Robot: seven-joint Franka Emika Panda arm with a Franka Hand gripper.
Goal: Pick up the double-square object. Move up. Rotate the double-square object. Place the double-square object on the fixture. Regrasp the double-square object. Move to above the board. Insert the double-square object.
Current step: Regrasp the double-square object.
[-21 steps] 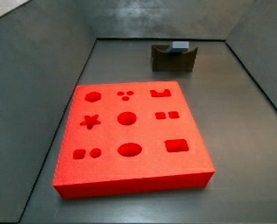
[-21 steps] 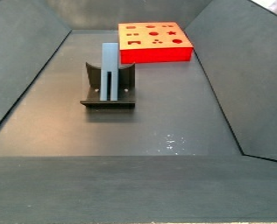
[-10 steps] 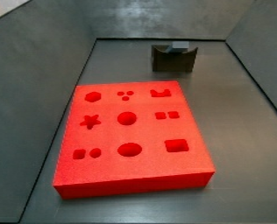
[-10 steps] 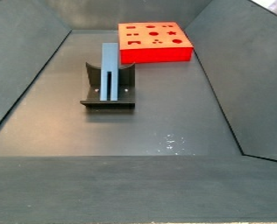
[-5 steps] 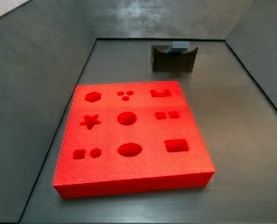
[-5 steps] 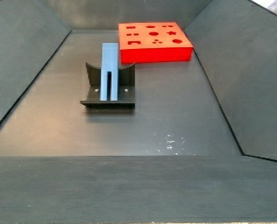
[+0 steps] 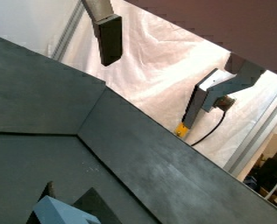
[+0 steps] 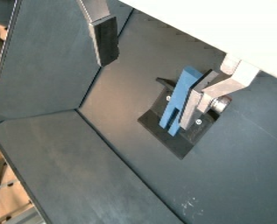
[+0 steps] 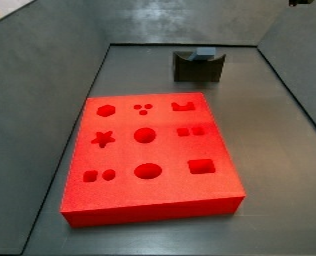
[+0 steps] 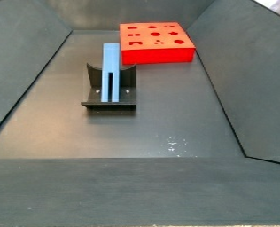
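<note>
Resting aslant in the fixture [image 10: 109, 96], the double-square object [image 10: 112, 72] is below the empty gripper [image 8: 159, 48].

Side view: board [image 9: 168, 152] near; fixture [image 9: 198, 69] behind it, apart, double-square object [image 9: 202, 52] in notch; gripper [image 9: 297, 2] sliver at top edge.

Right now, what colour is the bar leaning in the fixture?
Blue-grey; the double-square object shows best in a side view, gripper empty above.

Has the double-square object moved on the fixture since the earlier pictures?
No. The double-square object leans aslant in the fixture, equally far from the board. The gripper is above, empty.
</note>
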